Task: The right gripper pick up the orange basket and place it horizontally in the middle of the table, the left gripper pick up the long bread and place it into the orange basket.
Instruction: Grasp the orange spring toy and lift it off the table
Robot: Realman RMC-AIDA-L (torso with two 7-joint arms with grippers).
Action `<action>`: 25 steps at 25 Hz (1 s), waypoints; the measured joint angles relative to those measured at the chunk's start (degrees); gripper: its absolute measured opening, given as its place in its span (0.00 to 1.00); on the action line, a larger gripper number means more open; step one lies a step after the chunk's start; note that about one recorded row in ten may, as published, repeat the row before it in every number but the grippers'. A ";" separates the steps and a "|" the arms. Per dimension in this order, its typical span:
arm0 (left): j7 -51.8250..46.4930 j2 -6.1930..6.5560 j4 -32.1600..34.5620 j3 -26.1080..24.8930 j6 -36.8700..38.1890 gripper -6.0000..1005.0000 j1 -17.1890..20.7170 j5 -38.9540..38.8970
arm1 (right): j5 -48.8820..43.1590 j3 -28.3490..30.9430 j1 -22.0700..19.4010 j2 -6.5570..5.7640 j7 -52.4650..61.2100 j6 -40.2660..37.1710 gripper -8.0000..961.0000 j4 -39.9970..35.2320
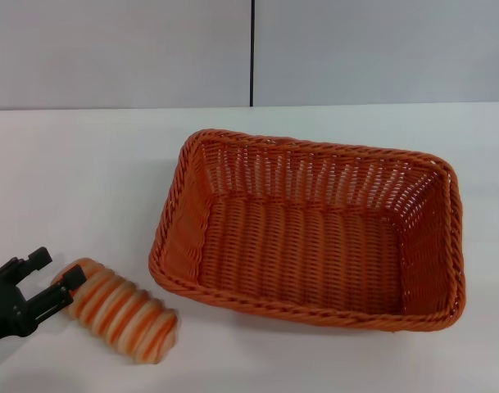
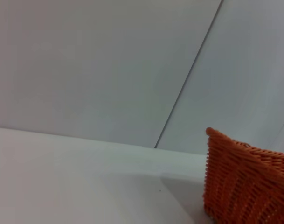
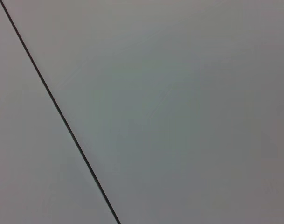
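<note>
Beside the basket, left gripper spread open at the bread's end; could roll away if nudged off-centre. Right gripper unseen.

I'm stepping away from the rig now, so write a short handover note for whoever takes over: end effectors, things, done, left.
Left end effector: low at the table's near left, fingers open around one end of the long bread, which lies on the table.
Right end effector: out of view.
Orange basket: lying lengthwise mid-table, empty.
Done: basket placed.
Left: close on the bread, lift it, set it in the basket.
</note>
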 joint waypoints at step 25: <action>-0.81 -0.06 -0.43 1.50 -2.43 0.74 -0.38 1.32 | 0.39 0.64 0.02 -0.18 2.80 0.76 0.59 -0.21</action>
